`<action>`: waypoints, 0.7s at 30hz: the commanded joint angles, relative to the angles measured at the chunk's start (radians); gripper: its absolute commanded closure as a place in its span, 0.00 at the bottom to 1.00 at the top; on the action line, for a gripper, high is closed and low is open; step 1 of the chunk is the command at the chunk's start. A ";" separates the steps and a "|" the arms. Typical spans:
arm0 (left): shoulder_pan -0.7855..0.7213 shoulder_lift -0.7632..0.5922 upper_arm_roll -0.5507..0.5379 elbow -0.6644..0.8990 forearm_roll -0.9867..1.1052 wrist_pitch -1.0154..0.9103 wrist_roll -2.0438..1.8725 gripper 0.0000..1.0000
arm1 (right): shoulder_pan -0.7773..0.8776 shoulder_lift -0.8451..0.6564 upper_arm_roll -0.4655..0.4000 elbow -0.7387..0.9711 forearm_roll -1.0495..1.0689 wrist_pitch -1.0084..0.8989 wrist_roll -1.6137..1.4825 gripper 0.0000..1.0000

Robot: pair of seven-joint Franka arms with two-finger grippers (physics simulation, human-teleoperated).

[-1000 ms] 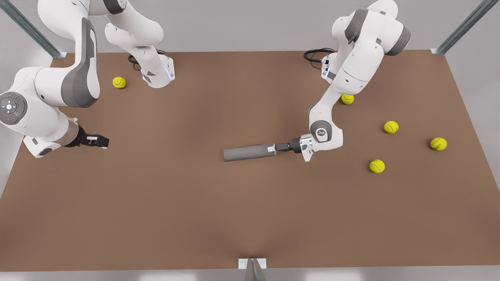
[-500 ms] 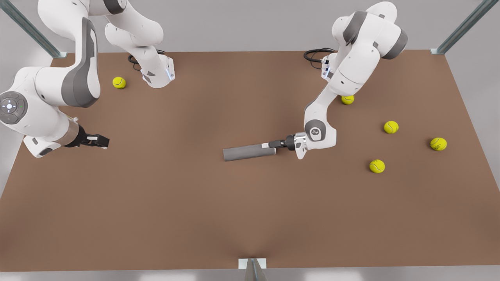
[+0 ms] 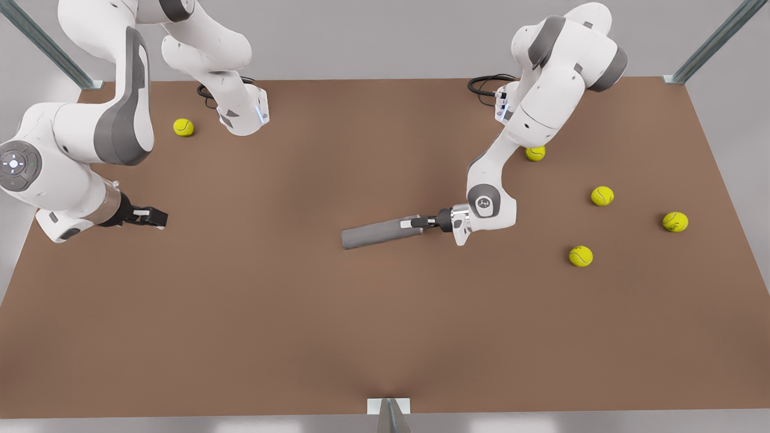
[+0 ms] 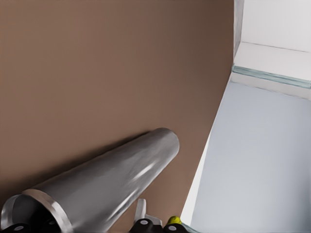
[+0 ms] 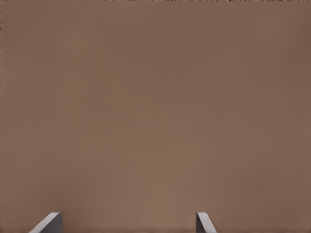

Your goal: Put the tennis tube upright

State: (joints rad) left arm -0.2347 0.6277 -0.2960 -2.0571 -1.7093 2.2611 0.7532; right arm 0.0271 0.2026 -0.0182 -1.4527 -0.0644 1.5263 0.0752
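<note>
The left end effector (image 3: 419, 222) pinches the tennis tube (image 3: 376, 233) at its rim to tip it upright; the right end effector (image 3: 150, 218) waits open, well apart.

The front view looks down steeply from above the near edge of the table (image 3: 301, 337), taking in the whole brown top, both arms and the grey wall behind. The left wrist view sits low and close behind the tube (image 4: 104, 187), looking along its length toward the table edge and the pale floor beyond; the tube (image 3: 376, 232) and surrounding tabletop are what it shares with the front view. The right wrist view faces straight onto bare tabletop (image 5: 155, 107) at close range, with two fingertips (image 5: 48, 223) at the frame's lower margin.
</note>
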 commanded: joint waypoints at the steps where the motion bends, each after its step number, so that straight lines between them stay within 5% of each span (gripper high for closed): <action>1: 0.000 -0.002 0.000 0.000 0.005 0.000 0.000 0.48 | -0.001 0.000 0.000 0.000 0.000 0.000 0.000 0.00; 21: 0.003 -0.036 -0.006 0.000 0.010 -0.003 -0.006 0.68 | -0.004 -0.003 0.001 0.000 0.000 0.000 -0.003 0.00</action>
State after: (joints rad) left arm -0.2316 0.5908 -0.3022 -2.0571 -1.7001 2.2581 0.7471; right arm 0.0225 0.1995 -0.0174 -1.4527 -0.0644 1.5263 0.0721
